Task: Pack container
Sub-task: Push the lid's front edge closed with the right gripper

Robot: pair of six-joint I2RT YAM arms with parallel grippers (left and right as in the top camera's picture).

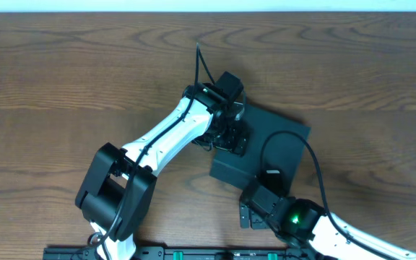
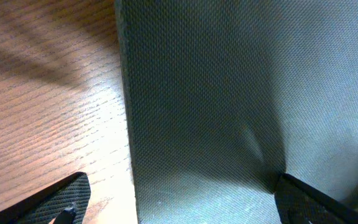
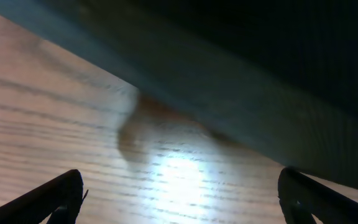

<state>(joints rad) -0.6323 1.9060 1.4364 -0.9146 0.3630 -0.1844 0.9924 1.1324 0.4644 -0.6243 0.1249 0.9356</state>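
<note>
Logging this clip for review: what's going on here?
Both arms are at the dark container on the wooden table. The left pincer is open astride one edge, half over the lid, half over wood. The right pincer is open too, low over the table by the near corner. Neither holds anything; the lid looks shut.

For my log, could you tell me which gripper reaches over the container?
The left gripper, above the container's top; the right gripper faces its side.

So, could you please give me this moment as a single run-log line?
container on table | left end effector open, straddling container's left edge | right end effector open, low over table at container's near edge
</note>
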